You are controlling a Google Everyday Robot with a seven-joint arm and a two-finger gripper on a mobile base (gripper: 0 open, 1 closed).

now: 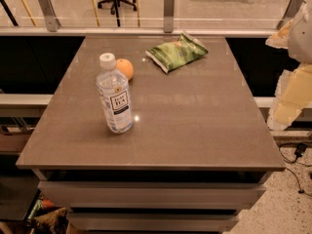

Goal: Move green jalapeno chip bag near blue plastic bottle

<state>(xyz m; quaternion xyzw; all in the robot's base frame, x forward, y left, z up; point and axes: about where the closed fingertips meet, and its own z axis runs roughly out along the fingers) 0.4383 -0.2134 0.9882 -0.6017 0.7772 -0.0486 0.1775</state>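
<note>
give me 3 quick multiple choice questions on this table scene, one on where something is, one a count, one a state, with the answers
1. Where is the orange?
A) just behind the blue plastic bottle
B) at the table's front edge
C) on the floor

2. How many things sit on the table?
A) two
B) three
C) five

3. What state is the green jalapeno chip bag in?
A) lying on the table's far side, with the pincer out past the table's right edge
B) lifted in the air
C) propped against the bottle

Answers:
1 A, the fruit peeks out behind the bottle's shoulder.
2 B, only bottle, orange and bag show.
3 A, the bag lies flat, apart from the bottle, with nothing touching it.
</note>
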